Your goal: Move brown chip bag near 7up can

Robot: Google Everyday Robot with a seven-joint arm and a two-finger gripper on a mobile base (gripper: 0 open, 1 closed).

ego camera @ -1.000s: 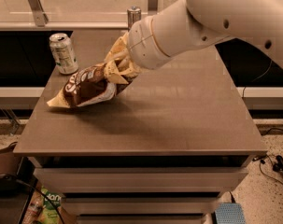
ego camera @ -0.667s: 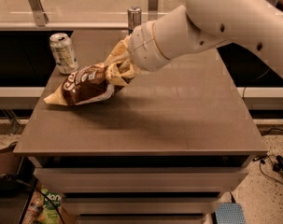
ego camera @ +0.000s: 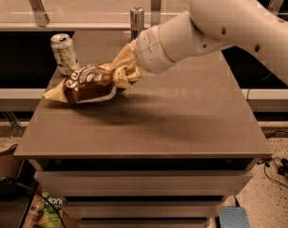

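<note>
The gripper sat over the left half of the table, a little behind the middle of that half. It was starting to open on the right end of the bag, and the pale, crumpled end of the bag was bunched up between its jaws. The white arm reached in from the upper right and sloped down to the left, with its thick wrist just behind the gripper.

The bag lay slantwise on the left part of the tabletop. Its held end was raised toward the gripper, and its other pale end pointed down and out toward the table's left edge. The dark brown middle faced up, showing white lettering. A shadow lay close under it. Its lower half seemed to rest on the top, though that could not be told for sure.

The 7up can stood upright near the back left corner, just beside the bag and behind its lower end. Whether the two touched could not be made out.

A tall can stood upright at the back edge near the middle, behind the wrist, which hid its foot.

Under the top ran pale shelves. A green packet lay low at the left, and a cable trailed over the speckled floor at the right.
</note>
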